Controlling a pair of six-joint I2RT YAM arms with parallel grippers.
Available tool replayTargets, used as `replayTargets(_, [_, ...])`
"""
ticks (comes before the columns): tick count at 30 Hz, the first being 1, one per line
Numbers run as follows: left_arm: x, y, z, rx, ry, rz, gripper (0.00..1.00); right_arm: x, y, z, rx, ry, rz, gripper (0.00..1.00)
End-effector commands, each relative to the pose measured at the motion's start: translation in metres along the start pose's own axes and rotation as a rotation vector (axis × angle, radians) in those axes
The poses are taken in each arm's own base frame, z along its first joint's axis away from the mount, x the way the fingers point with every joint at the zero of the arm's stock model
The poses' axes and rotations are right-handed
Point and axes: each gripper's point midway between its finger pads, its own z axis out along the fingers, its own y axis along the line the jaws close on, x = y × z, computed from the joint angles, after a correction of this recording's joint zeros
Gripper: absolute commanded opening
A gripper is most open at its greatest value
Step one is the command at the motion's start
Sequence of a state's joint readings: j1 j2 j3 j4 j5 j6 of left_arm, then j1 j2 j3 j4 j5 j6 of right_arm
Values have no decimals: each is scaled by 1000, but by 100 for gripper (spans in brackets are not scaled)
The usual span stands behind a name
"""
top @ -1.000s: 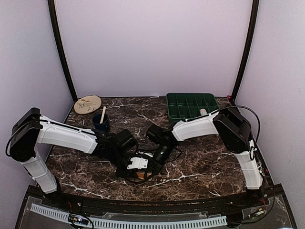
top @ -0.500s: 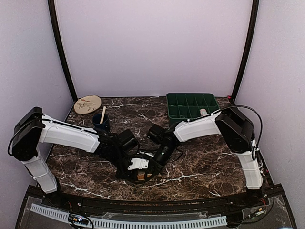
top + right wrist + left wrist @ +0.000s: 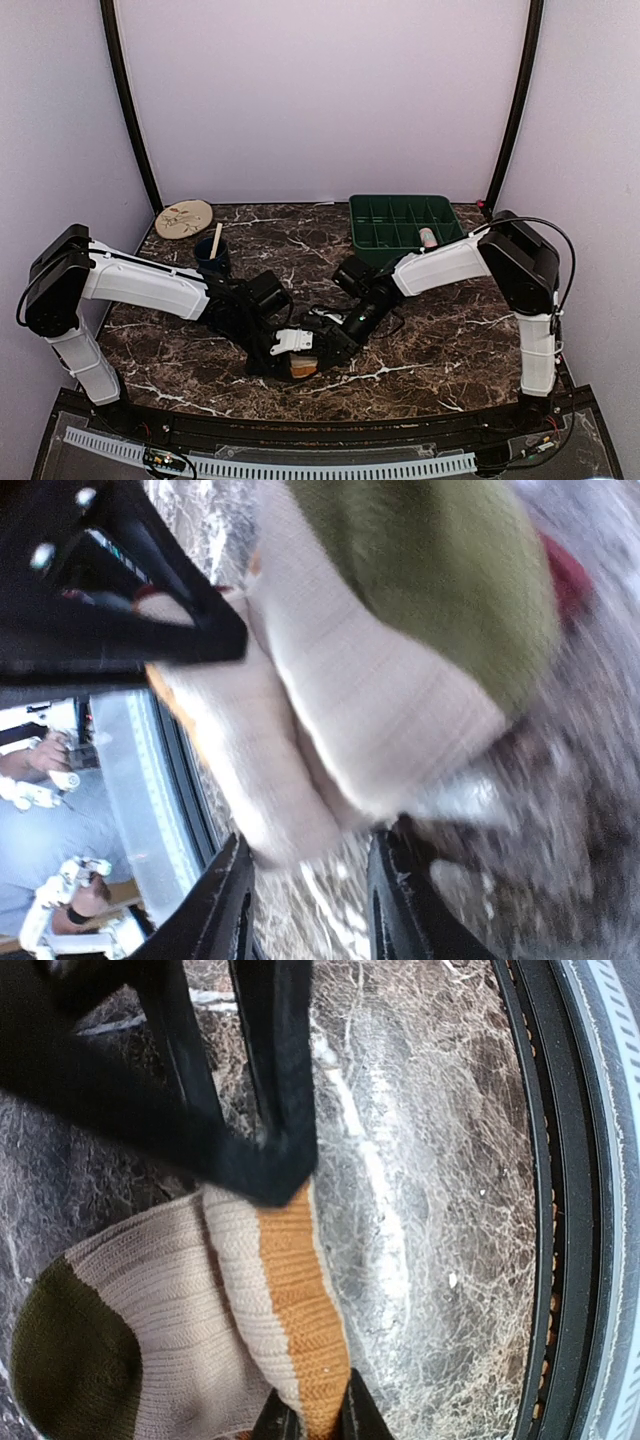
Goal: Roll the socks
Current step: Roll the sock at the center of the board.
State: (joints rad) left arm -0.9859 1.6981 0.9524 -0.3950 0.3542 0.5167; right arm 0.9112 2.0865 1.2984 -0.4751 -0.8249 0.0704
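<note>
A tan ribbed sock (image 3: 170, 1300) with an olive toe and an orange band lies bunched on the marble near the front edge (image 3: 302, 366). My left gripper (image 3: 315, 1412) is shut on its orange and cream band, and it shows just left of the sock from above (image 3: 288, 345). My right gripper (image 3: 310, 880) is open, its jaws apart at the sock's cream fold (image 3: 380, 680) without clamping it. From above it sits just right of the sock (image 3: 335, 335). Only this one of the socks is plainly in view.
A green compartment tray (image 3: 400, 222) stands at the back right with a small pale pink thing (image 3: 428, 237) in it. A dark cup (image 3: 212, 255) with a stick and a round beige plate (image 3: 184, 217) sit at the back left. The table's black front rim (image 3: 560, 1210) is close.
My right gripper has opened off the sock and its arm has swung right, away from it. The left gripper has stayed shut on the sock in nearly the same place.
</note>
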Motion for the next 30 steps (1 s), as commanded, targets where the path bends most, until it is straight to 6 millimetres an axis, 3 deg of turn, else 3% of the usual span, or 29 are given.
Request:
replayTargets(1, [12,-11,4,43,29,-75,10,6,-30,-16,103,-71,82,36])
replayTargets(17, [-2,-3,7,45,20,-284,9,-8,-55,-55,341,-290,50,36])
replayTargets(24, [-5,-1,8,42,19,-368,9,-12,-41,-71,352,-373,-10,36])
replayTargets(26, [-9,1,8,42,13,-390,9,-15,-55,-87,483,-427,-29,36])
replayTargets(30, [-15,3,9,45,-9,-432,9,-16,-48,-97,508,-465,-81,36])
